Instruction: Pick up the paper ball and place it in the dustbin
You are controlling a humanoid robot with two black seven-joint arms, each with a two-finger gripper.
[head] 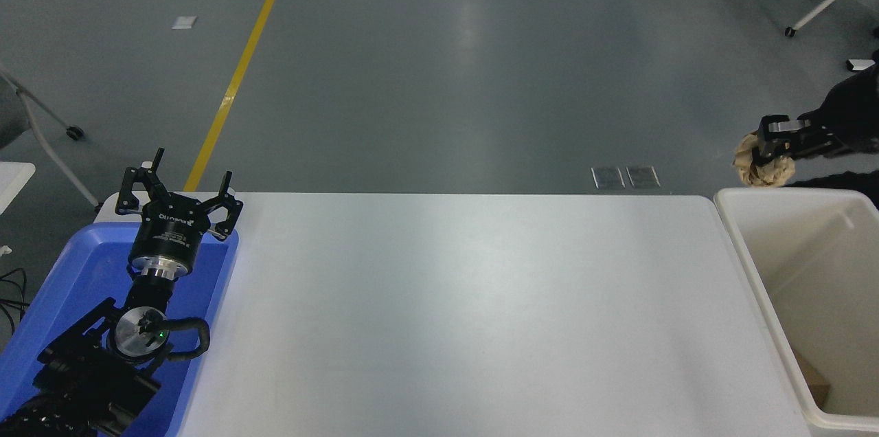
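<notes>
The tan, wrinkled paper ball [761,165] hangs in the air at the right edge, held in my right gripper [768,148], which is shut on it. It sits high above the far left corner of the cream-white dustbin [755,272], which stands beside the table's right end. My left gripper [177,193] is parked open at the lower left, over the blue tray, holding nothing.
A shallow blue tray [75,272] lies on the left end of the white table [467,313]. A bit of brown material rests at the bottom of the dustbin. Wheeled frame legs stand on the grey floor at the top right.
</notes>
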